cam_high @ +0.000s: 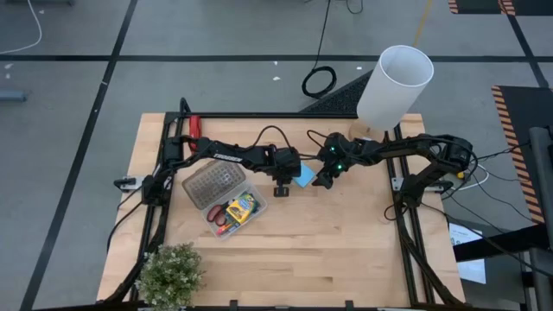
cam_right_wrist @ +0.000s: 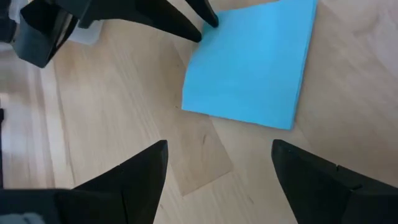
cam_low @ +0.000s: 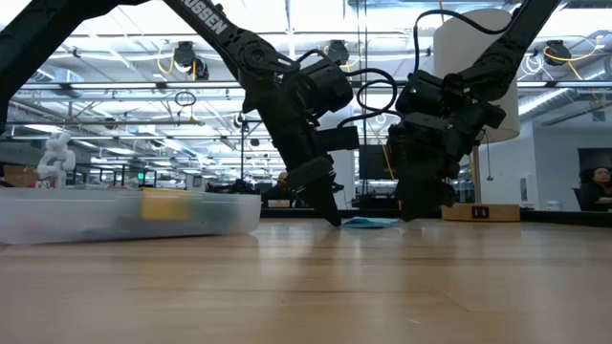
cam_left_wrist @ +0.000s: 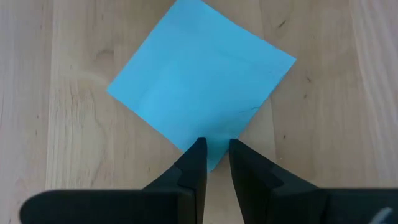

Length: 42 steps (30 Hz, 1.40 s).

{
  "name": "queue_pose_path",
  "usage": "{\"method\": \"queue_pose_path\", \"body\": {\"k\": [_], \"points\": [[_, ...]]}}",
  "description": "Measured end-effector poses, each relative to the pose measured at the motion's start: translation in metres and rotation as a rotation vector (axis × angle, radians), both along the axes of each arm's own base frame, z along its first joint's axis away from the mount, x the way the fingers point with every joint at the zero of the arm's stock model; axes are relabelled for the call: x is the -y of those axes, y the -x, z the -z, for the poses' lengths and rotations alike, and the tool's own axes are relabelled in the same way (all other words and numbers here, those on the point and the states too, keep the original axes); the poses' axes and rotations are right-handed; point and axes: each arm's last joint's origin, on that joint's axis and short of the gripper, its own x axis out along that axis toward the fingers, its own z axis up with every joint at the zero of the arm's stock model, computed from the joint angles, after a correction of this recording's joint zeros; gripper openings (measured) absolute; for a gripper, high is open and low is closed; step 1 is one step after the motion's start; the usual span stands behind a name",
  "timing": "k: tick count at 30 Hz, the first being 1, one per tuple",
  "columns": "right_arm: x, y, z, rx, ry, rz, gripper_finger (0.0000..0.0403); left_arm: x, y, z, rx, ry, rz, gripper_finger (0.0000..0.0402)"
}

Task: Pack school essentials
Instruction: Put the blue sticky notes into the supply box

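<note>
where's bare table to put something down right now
Free: the wide bare wood strip along the table's near edge, between the potted plant and the right frame rail. Crowded: mid-table, where the left tool and right tool flank the light-blue notepad, and left of them, the open clear case with scissors and crayon box inside.

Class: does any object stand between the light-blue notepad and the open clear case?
Only the left gripper does. The light-blue square notepad lies on bare wood, the left gripper at its corner; the clear plastic case is beside it.
</note>
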Motion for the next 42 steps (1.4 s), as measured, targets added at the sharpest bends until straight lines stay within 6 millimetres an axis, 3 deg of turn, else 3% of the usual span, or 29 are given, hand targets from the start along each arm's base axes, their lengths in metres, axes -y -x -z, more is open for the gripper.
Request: {"method": "queue_pose_path", "body": {"k": [7,13,23,35,42], "points": [[0.000,0.000,0.000,-0.010,-0.011,0.026,0.0278,0.000,0.000,0.000,0.000,0.000,0.000,0.0069],[0.003,0.002,0.002,-0.092,-0.023,0.203,0.0278,0.000,0.000,0.001,-0.001,0.001,0.000,0.0069],[-0.004,-0.006,0.006,-0.109,-0.007,0.274,0.0278,0.000,0.000,0.001,0.001,0.015,0.003,0.0069],[-0.003,-0.012,0.007,-0.036,-0.055,0.231,0.0264,0.000,0.000,0.001,0.001,0.026,0.005,0.0069],[-0.006,-0.013,0.007,0.007,-0.072,0.103,0.0256,0.000,0.000,0.001,-0.003,0.026,0.007,0.0069]]}}
